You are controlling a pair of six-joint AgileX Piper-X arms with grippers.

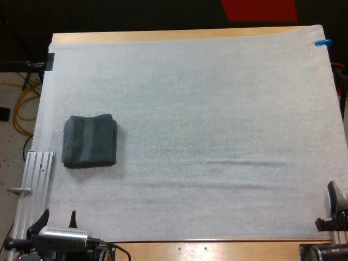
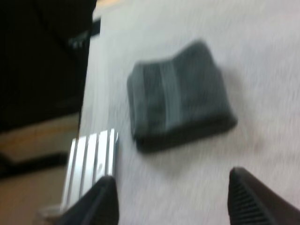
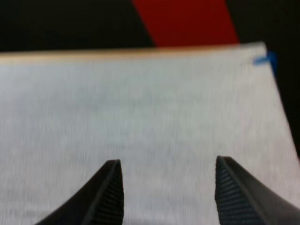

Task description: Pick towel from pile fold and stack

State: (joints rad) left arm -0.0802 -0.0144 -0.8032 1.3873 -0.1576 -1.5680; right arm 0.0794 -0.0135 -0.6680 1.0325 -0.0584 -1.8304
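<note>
A: Where is the towel lying?

B: The folded towel [image 1: 89, 140] is lying on the left side of the white mat [image 1: 217, 109], roughly midway between the near and far edges. It is sitting as a dark grey-green, squarish bundle with a lighter band running across it, and nothing is touching it.

A: What is the left gripper doing?

B: The left gripper [image 2: 176, 208] is hovering at the near left corner, on the near side of the towel and apart from it. Its two black fingers [image 2: 101, 204] are standing wide apart and pinching nothing, with bare mat showing between them.

A: Is anything lying beside it?

B: A ribbed metal rail [image 1: 35, 182] is running along the mat's left edge, just near-left of the towel.

A: And the right one?

B: The right gripper [image 3: 171, 197] is hanging over the near right part of the mat, well apart from the towel. Its fingers are likewise standing spread, gripping nothing and pointing toward the far edge, where the wooden table [image 1: 163, 36] is showing as a thin strip beyond the mat.
</note>
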